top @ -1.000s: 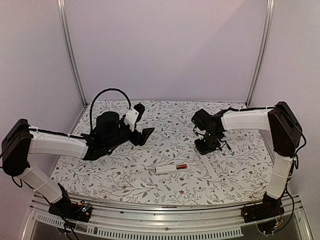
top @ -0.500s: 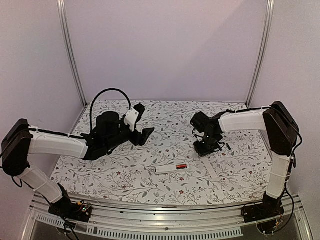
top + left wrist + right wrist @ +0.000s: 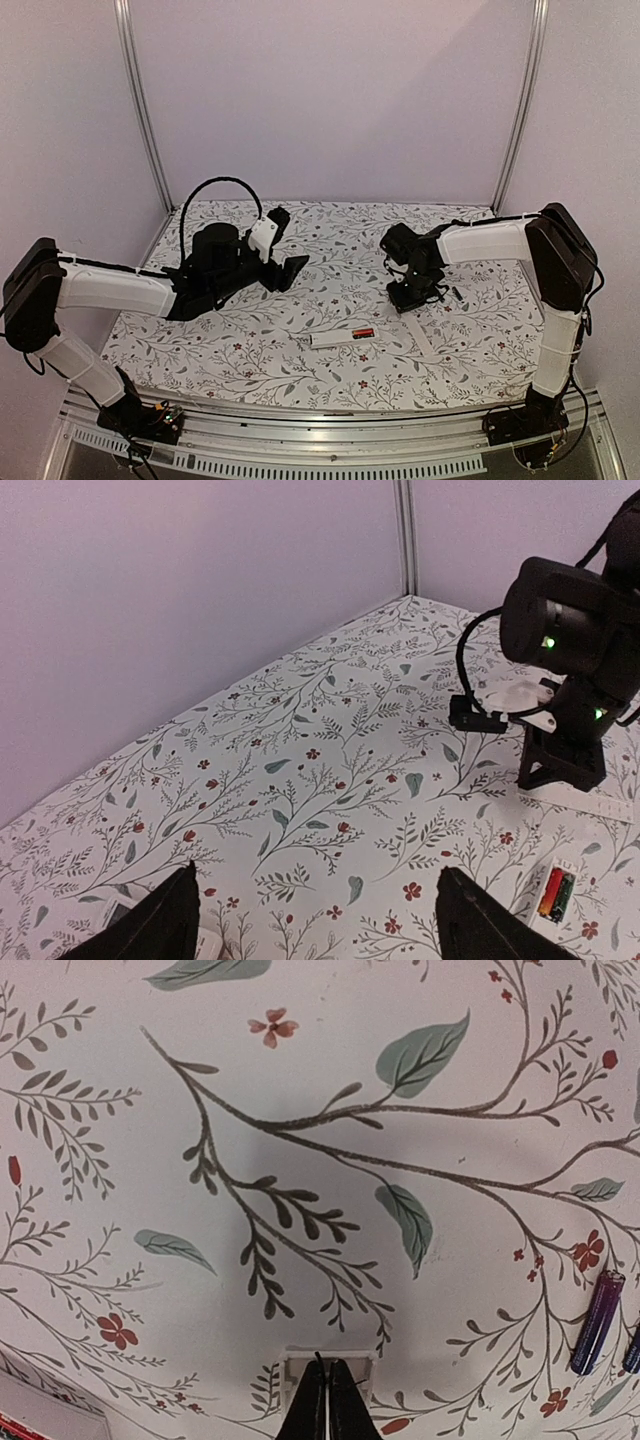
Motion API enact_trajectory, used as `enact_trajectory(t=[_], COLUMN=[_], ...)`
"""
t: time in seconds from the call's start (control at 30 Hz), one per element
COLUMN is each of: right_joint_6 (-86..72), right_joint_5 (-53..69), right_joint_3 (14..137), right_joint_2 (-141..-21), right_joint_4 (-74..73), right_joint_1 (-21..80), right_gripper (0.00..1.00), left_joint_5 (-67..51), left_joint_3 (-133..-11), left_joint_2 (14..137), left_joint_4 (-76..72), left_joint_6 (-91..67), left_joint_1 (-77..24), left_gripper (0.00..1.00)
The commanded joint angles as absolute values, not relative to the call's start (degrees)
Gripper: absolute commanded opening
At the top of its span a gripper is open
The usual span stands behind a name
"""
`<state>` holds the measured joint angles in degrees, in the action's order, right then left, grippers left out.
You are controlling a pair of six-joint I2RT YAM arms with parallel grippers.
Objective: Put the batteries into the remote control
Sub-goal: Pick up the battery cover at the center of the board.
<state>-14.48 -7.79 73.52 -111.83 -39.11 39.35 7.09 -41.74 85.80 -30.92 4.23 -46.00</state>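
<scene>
**Surfaces and materials.** Worktop (image 3: 330, 250): smooth matt sheet with a printed floral pattern. Left arm (image 3: 110, 288) and right arm (image 3: 490, 240): white and black plastic shells with a dull sheen. Corner post (image 3: 140, 110) and near-edge rail (image 3: 320, 425): bare satin metal. Battery (image 3: 598, 1322): glossy dark sleeve.

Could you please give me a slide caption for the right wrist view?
Right gripper shut at a small white piece on the floral table, two dark batteries lying nearby.
</scene>
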Motion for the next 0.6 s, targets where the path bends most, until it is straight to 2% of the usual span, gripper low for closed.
enact_trajectory(t=[0.0,0.57], right_joint_6=[-15.1,-14.8], right_joint_5=[-8.2,-7.3], right_joint_3=[71.7,72.1], right_joint_2=[-113.6,-105.4], right_joint_4=[-39.5,-37.2], right_joint_1=[39.5,39.6], right_gripper=[0.00,0.00], left_joint_5=[6.9,6.5], left_joint_3=[-42.5,-42.5], left_joint_2=[85.1,85.2], left_joint_4=[-30.3,-30.3], left_joint_6=[3.9,3.8], left_joint_1=[-45.7,-45.7], left_gripper=[0.81,0.81])
